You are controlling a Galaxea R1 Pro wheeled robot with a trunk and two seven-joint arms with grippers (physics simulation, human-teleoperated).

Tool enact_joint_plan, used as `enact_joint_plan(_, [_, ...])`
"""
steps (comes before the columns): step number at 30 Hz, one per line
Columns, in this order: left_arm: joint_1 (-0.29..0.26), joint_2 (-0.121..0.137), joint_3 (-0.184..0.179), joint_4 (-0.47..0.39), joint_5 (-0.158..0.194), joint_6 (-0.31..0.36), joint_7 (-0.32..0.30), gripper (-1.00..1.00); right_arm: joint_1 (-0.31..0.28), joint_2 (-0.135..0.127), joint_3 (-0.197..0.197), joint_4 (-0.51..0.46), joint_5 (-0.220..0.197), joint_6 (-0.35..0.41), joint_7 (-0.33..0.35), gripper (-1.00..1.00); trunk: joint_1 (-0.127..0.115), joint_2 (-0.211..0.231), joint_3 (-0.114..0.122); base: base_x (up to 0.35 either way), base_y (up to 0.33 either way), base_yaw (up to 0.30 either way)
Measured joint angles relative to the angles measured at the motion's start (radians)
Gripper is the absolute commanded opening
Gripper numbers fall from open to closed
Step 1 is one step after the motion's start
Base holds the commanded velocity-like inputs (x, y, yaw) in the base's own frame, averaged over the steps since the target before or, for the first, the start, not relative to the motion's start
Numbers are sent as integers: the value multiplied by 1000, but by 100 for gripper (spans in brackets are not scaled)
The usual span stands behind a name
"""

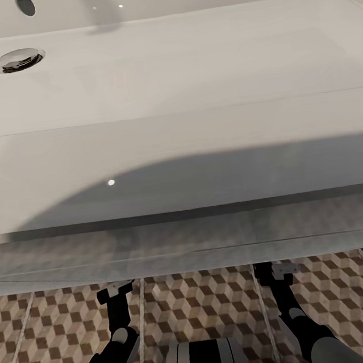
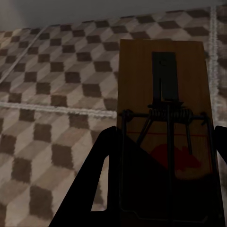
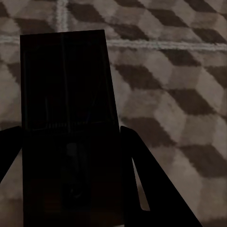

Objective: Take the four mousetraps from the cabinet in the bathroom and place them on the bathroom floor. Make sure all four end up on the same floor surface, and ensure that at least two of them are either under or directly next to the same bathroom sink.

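With the robot facing the white sink (image 1: 166,63), each gripper grasps one mousetrap, left gripper (image 2: 161,189) on the lit mousetrap (image 2: 163,109) and right gripper (image 3: 71,179) on the shadowed mousetrap (image 3: 66,94), above the bathroom floor (image 2: 52,94); the placing step next calls for lowering and releasing both beneath the sink.

The head camera looks steeply down over a white sink (image 1: 169,91); both wrist cameras face the patterned floor (image 2: 52,94) closely.

i see the bathroom floor (image 1: 210,309), cube-patterned tiles with pale grout lines, running beneath the white sink (image 1: 168,80).
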Motion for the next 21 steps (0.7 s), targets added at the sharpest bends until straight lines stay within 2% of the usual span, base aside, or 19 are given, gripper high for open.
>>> enact_joint_plan(16, [0, 6, 0, 40, 5, 4, -6, -100, 0, 0, 0, 0, 0, -1, 0, -100, 0, 0, 0, 0, 0, 0])
enact_joint_plan(21, [0, 10, 0, 40, 6, 56, -6, -100, 0, 0, 0, 0, 0, -1, 0, -100, 0, 0, 0, 0, 0, 0])
